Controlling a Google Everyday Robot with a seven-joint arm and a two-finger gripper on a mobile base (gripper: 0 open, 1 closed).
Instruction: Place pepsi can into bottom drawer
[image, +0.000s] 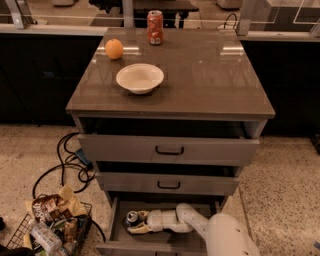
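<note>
Floor: speckled stone floor (290, 170) around a grey cabinet, dark counters behind.
Bottom drawer (165, 239): pulled out, nearest the camera.
Arm (192, 220): white, comes in from the lower right and lies across the drawer.
Gripper (136, 223): inside the drawer, left half, right at the can.
Can (132, 217): upright in the drawer, silver top showing, touching the gripper's tip.
Grip: can't tell if it's clamped or letting go of the can.
Basket (50, 225): wire, full of snack bags, on the floor to the left, cables (65, 165) beside it.
Upper drawers: middle drawer (167, 184) and top drawer (167, 149) both stick out a bit above the arm.
Top (210, 75): bowl (140, 77), then orange (114, 49), then red can (155, 27) at the back.
Risk 1: pulling away while partly gripping would probably tip the can or drag it along.
Risk 2: lifting straight up looks like it could bump the arm on the middle drawer's front.
</note>
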